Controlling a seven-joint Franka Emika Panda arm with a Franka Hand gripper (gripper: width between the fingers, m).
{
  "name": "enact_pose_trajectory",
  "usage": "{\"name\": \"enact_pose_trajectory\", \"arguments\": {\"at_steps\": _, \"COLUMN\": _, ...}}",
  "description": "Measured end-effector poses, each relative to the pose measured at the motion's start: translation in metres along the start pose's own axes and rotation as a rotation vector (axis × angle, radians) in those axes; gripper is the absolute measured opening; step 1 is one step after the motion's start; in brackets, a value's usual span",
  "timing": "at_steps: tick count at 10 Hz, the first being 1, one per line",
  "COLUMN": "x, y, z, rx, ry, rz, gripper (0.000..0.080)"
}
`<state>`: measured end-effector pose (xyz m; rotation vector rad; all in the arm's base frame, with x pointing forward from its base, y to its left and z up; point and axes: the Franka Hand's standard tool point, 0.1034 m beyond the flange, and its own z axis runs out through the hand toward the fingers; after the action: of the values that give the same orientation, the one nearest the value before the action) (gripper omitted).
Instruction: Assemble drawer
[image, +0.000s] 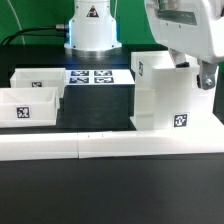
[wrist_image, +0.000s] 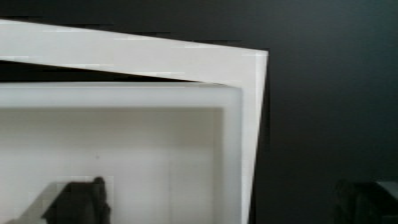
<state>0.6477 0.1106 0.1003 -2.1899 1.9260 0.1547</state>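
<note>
As the gripper (image: 198, 68) hovers wide open and empty over the casing (image: 160, 95) at right, risk looms. An off-centre pinch could twist it askew.

Black table (image: 110, 192), green backdrop (image: 30, 15) behind

Casing (image: 160, 90) smooth matt white plastic; trays (image: 30, 100) same.
</note>
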Motion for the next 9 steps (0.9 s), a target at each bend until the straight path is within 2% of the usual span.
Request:
{"name": "enact_pose_trajectory", "arguments": {"at_steps": 2, "x": 0.001, "y": 0.003, "z": -0.002, "rx": 0.000, "ry": -0.005, "rz": -0.082, "gripper": 0.0647}}
{"name": "enact_pose_trajectory", "arguments": {"at_steps": 3, "x": -0.001, "y": 0.007, "z": -0.008, "rx": -0.001, "ry": -0.006, "rz": -0.135, "gripper": 0.0649}}
{"name": "enact_pose_trajectory", "arguments": {"at_steps": 4, "x": -0.004, "y": 0.012, "z": -0.019, "rx": -0.004, "ry": -0.009, "rz": -0.201, "gripper": 0.0649}}
{"name": "enact_pose_trajectory", "arguments": {"at_steps": 7, "x": -0.009, "y": 0.036, "z": -0.048, "rx": 0.010, "ry": -0.022, "rz": -0.357, "gripper": 0.0649}}
{"name": "enact_pose_trajectory", "arguments": {"at_steps": 9, "x": -0.009, "y": 0.036, "z": -0.043, "rx": 0.004, "ry": -0.024, "rz": -0.368, "gripper": 0.0649}}
